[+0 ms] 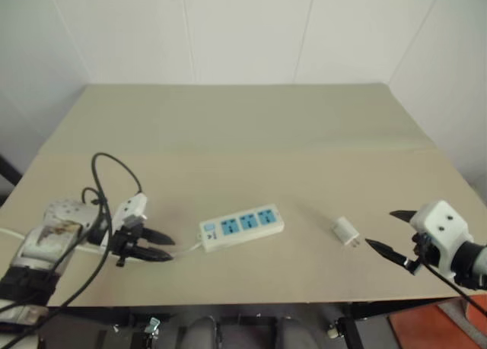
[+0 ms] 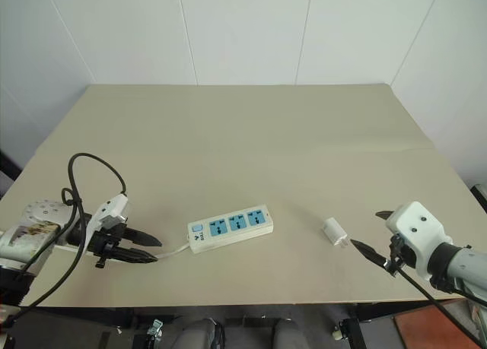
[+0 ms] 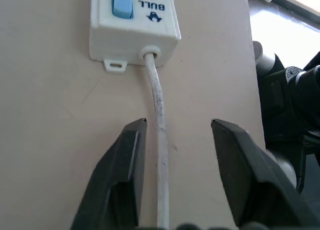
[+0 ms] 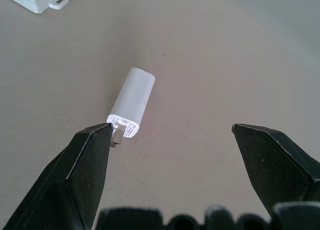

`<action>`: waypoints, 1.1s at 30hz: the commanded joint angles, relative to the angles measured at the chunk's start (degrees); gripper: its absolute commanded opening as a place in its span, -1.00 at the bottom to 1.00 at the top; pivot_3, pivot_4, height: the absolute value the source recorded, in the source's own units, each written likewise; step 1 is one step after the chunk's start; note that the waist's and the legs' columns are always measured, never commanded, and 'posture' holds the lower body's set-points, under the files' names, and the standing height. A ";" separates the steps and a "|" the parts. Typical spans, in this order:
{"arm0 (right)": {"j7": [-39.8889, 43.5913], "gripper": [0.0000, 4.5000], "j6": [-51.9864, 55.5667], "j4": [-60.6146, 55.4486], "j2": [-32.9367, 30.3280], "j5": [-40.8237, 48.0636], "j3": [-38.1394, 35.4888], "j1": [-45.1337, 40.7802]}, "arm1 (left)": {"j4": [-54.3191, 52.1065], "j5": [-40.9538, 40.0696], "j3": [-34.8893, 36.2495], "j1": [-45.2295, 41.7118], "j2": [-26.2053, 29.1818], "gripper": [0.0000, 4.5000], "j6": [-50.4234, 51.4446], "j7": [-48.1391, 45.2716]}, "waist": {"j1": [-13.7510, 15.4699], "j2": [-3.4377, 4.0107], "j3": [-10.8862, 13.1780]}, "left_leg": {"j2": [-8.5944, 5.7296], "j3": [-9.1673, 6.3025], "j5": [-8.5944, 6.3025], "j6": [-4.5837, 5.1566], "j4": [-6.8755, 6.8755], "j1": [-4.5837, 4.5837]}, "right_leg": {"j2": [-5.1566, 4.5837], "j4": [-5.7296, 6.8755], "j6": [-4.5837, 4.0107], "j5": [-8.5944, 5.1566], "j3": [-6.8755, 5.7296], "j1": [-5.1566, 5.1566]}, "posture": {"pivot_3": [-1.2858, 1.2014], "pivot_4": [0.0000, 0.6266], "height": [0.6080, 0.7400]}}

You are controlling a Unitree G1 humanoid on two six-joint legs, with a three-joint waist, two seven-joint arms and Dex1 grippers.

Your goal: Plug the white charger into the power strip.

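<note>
Where its cord exits, power strip [image 3: 134, 27] reads BULL | both jaws open, empty

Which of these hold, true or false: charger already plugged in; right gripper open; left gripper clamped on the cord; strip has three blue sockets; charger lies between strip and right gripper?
1. The white charger is plugged into the power strip. False: it lies loose on the table, apart from the strip.
2. The right gripper is open. True.
3. The left gripper is clamped on the cord. False: its fingers straddle the cord with gaps on both sides.
4. The strip has three blue sockets. True.
5. The charger lies between the strip and the right gripper. True.
</note>
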 commanded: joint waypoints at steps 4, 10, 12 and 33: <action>-0.08 1.00 -2.48 -0.79 -0.11 0.08 -2.41 -0.05 | -0.98 -5.81 2.87 1.39 0.30 0.99 -1.51 -0.52 | -0.19 0.00 0.00 | -0.01 0.00 0.00 0.00 0.01 0.00 | 0.00 0.01 0.00 0.00 0.00 0.01 | 0.03 -0.52 1.00; -1.24 1.00 -2.56 -1.30 0.48 0.07 -0.84 -0.83 | -0.64 -5.10 4.93 3.13 -6.70 0.99 -7.81 5.76 | -0.17 0.01 0.00 | -0.03 0.01 0.00 0.00 0.01 0.02 | -0.01 0.01 0.00 0.00 0.00 0.02 | 0.03 -0.52 1.00; -1.27 1.00 -2.78 -1.26 0.50 0.09 -0.76 -0.88 | -0.46 -5.63 6.96 3.45 -10.60 0.99 -9.70 9.61 | 0.00 -0.01 0.01 | -0.02 -0.01 0.00 0.00 0.01 0.06 | -0.04 0.02 0.00 0.00 0.01 0.06 | 0.03 -0.52 1.00; -4.45 1.00 -4.01 -1.22 2.62 -2.70 2.43 -2.26 | 11.48 -1.61 5.72 4.28 -22.84 0.99 -28.63 11.54 | 0.11 -0.08 0.05 | -0.21 -0.04 0.00 0.00 0.01 0.14 | -0.05 0.01 -0.02 0.02 0.01 0.13 | 0.03 -0.52 1.00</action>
